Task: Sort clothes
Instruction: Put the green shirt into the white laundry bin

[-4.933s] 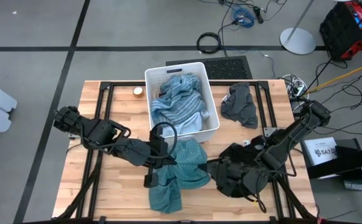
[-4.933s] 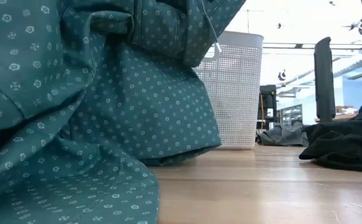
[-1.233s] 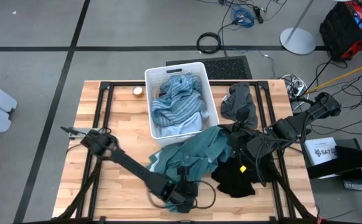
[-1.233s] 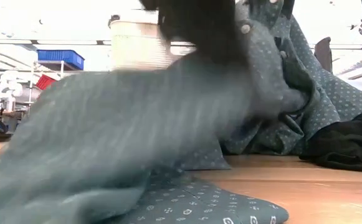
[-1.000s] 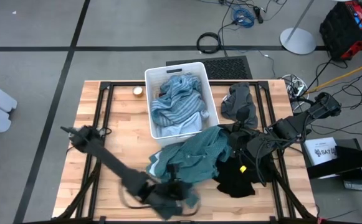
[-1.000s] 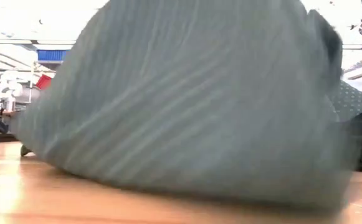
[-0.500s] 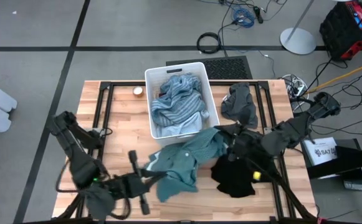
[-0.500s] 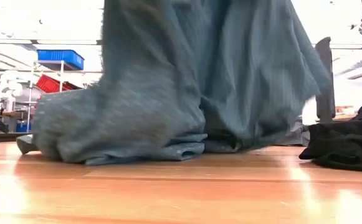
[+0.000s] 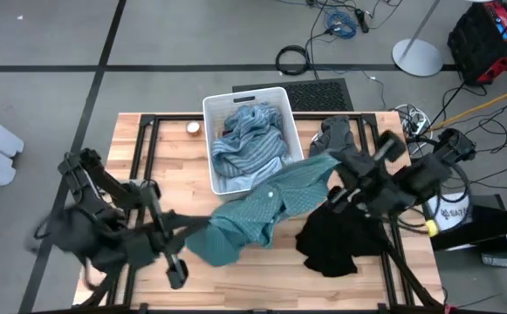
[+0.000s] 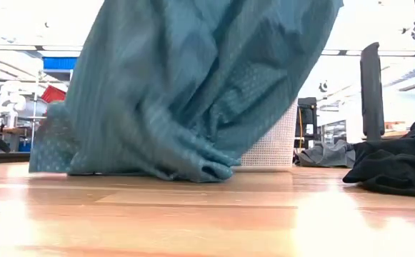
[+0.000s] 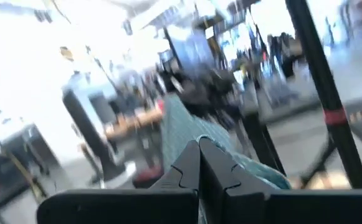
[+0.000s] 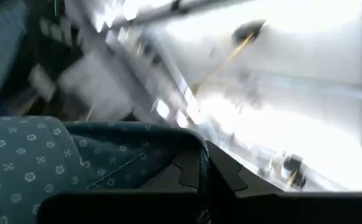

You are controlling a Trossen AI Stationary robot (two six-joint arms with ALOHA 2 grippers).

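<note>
Teal dotted shirt (image 9: pixel 262 209): stretched w/ long axis from tabletop's front-left to back-right; left gripper (image 9: pixel 183 234) & right gripper (image 9: pixel 336 166) each clamped on one end.

Teal dotted garment (image 9: pixel 262 208) stretched above the bench, black piece (image 9: pixel 332 240) crumpled beside it, dark grey piece (image 9: pixel 330 135) further back, striped and light blue clothes (image 9: pixel 249 144) heaped together

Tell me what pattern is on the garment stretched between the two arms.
Teal green fabric shirt with small pale dots, clearest in the right wrist view.
</note>
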